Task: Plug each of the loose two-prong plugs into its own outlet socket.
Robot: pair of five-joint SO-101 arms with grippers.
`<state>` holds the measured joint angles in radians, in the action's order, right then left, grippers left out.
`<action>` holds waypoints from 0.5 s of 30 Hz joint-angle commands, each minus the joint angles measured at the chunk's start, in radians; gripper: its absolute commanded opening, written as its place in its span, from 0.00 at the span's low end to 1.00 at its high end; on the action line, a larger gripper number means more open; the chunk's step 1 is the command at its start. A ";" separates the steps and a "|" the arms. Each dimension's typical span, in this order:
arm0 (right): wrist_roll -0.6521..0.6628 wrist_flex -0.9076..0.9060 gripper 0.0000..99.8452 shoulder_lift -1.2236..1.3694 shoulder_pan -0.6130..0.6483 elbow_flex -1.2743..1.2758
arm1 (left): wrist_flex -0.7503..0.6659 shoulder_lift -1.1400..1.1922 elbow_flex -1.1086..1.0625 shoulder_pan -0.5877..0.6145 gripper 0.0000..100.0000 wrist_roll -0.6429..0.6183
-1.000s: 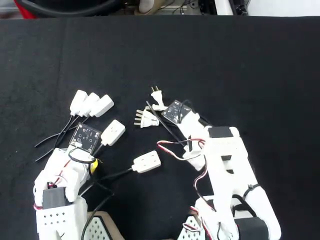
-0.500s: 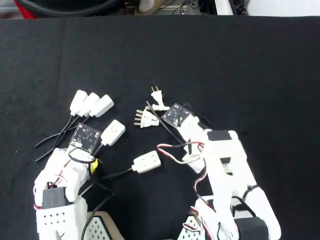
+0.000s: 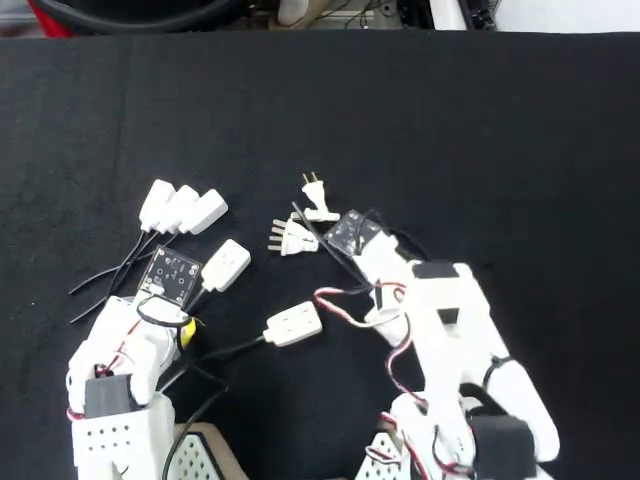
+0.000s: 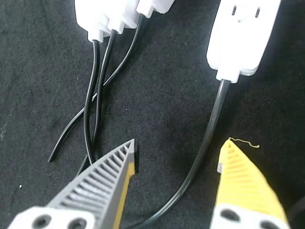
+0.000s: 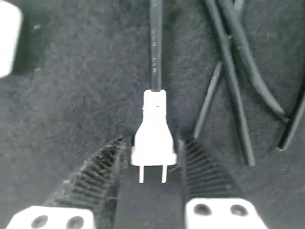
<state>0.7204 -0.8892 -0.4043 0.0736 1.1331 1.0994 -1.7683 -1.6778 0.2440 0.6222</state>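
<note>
Between the dark ribbed fingers [image 5: 102, 167] of the right gripper [image 5: 154, 142], on the black cloth table [image 3: 500, 130], lies a small white two-prong plug [image 5: 153, 136], prongs toward the wrist. The claw is spread on either side of it and contact is unclear, so this looks like the grasp step. Next it must pinch, lift and line the prongs up with a free white block-shaped outlet socket [image 3: 293, 323]. The left gripper [image 4: 180, 143] gapes wide with nothing in it, over the black cord [image 4: 209, 138] of a second white socket [image 4: 240, 38]. From above, the right wrist hides plug and fingers, and the socket slots are too small to read.
</note>
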 commanded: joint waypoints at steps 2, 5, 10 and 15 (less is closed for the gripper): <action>-0.025 -0.051 0.05 0.048 0.000 -0.108 | -0.011 -0.002 -0.004 0.002 0.28 0.006; -0.028 -0.130 0.04 0.021 0.000 -0.162 | -0.012 -0.002 -0.005 0.002 0.28 0.006; -0.026 -0.255 0.03 -0.090 0.005 -0.176 | -0.012 -0.002 -0.005 0.002 0.28 0.006; -0.028 -0.316 0.04 -0.193 0.121 -0.084 | -0.011 -0.002 -0.005 0.002 0.28 0.006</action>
<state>0.7004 -1.1776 -0.5163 0.1105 1.0088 1.0994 -1.7683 -1.6778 0.2440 0.6222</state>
